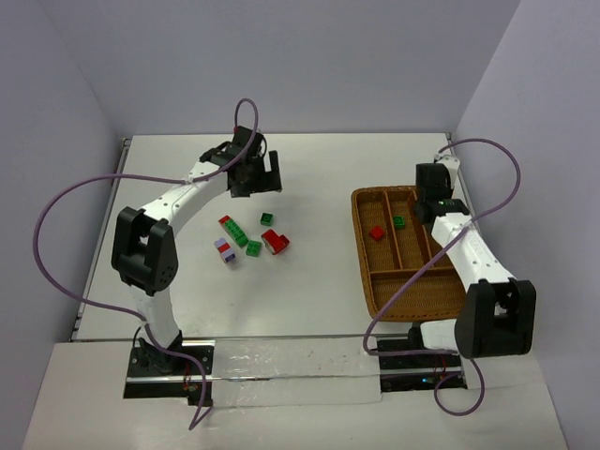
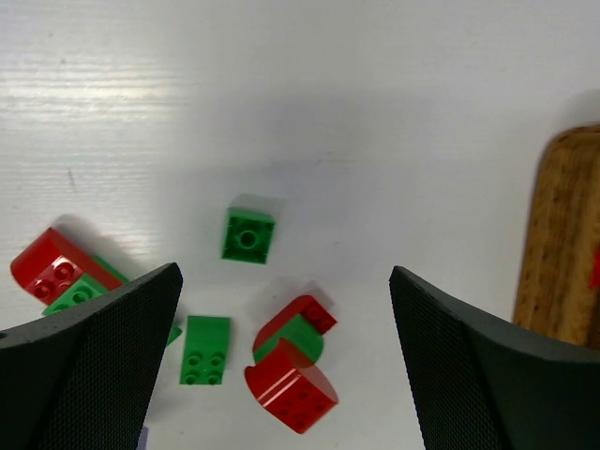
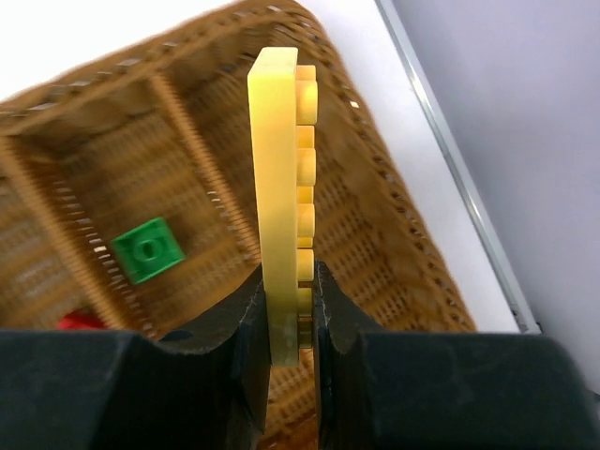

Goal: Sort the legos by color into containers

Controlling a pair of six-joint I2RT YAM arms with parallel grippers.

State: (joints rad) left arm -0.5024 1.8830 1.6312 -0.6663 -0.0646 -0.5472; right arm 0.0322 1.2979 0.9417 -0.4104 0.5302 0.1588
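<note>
Right gripper [image 3: 286,295]: we see it grasping a yellow brick [image 3: 279,169] on edge, above the tray's [image 3: 403,234] right-hand compartment
Left gripper [image 2: 283,281]: released, a green brick [image 2: 248,235] just ahead

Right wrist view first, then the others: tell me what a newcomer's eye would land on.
The tall yellow lego plate stands out, pinched upright in the right claw above the wicker tray. On the table to the tray's left, a scatter of red and green legos lies just by the wide-open left claw. One green brick and one red brick already sit in separate tray compartments.
</note>
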